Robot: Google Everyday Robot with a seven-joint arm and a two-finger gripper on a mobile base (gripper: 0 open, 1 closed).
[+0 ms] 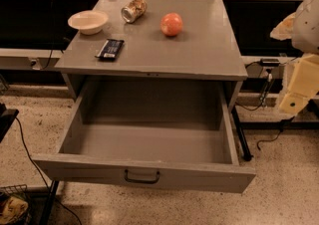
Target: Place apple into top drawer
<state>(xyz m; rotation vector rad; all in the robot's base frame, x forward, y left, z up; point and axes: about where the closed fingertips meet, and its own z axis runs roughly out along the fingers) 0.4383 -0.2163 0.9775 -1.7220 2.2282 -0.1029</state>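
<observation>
A grey table (199, 55) with a flat top is shown, and its right edge is near the gripper (298, 92). The gripper is held off to the right of the table, just beyond the front right corner and touching none of the things on it. Only 1 arm is seen, cream and white, cut off by the right border. Whether the gripper is released or clenched cannot be told.

The top drawer (149, 142) is pulled out toward the camera. It lies to the left of the gripper and lower in the view, its right wall being the part nearest to it. Its grey floor and side walls are exposed.

4 things are set on the tabletop, all to the left of the gripper and higher in the view. The shallow cream bowl (87, 21) is placed farthest from the gripper, near the back left corner. The apple (171, 24), reddish-orange with a paler patch, is rested on the back half of the tabletop. It is the nearest of the 4 to the gripper, yet well apart from it and outside the drawer. The dented can (133, 10) is laid on its side between bowl and apple. The dark flat packet (110, 49) is laid in front of the bowl.

The small dark handle (142, 176) is fixed at the middle of the drawer front, down and left of the gripper.
</observation>
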